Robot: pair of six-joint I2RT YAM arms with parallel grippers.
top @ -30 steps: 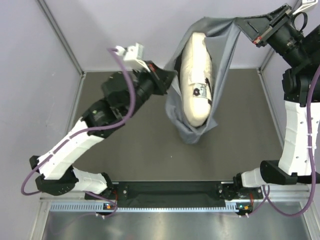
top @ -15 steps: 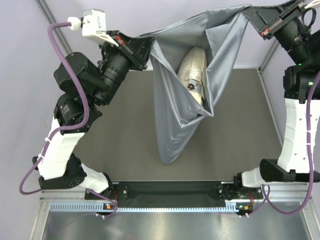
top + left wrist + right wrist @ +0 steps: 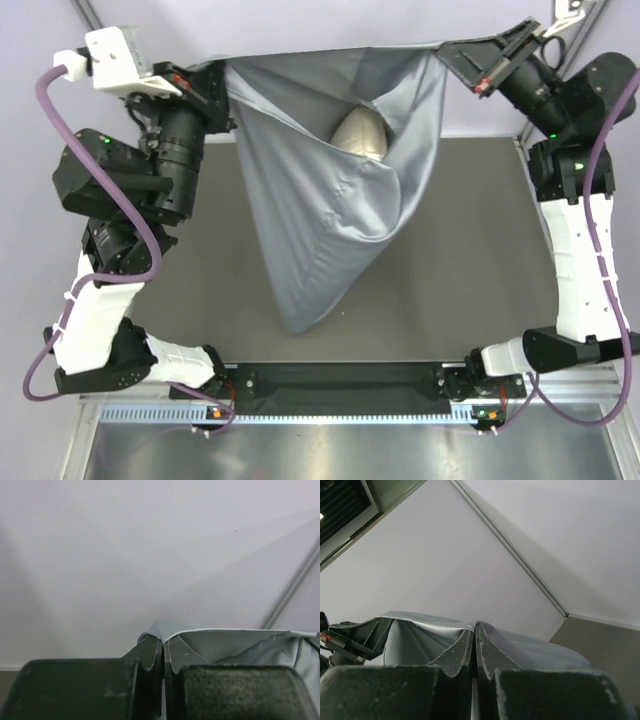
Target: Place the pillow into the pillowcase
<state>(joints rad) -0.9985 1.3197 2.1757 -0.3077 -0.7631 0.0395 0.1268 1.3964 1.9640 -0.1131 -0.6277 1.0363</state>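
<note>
The grey-blue pillowcase point(image 3: 330, 210) hangs stretched between both grippers, high over the table, its mouth upward and its closed end sagging to a point near the front. The cream pillow point(image 3: 361, 133) sits inside it; only its rounded top shows through the mouth. My left gripper point(image 3: 222, 72) is shut on the left corner of the pillowcase rim point(image 3: 200, 642), and the cloth folds over its fingertips point(image 3: 150, 652). My right gripper point(image 3: 447, 48) is shut on the right corner of the pillowcase rim point(image 3: 430, 637), and the fabric drapes over its fingertips point(image 3: 457, 652) on both sides.
The dark grey table point(image 3: 480, 260) lies below the hanging cloth. Pale walls point(image 3: 300, 25) stand at the back and sides, with metal frame posts point(image 3: 150, 215) at the corners. Both arm bases point(image 3: 340, 385) are bolted at the near edge.
My left gripper has lifted and both grippers have spread apart, stretching the pillowcase mouth wide. The pillow has slid deeper into the case, and only its top shows now.
</note>
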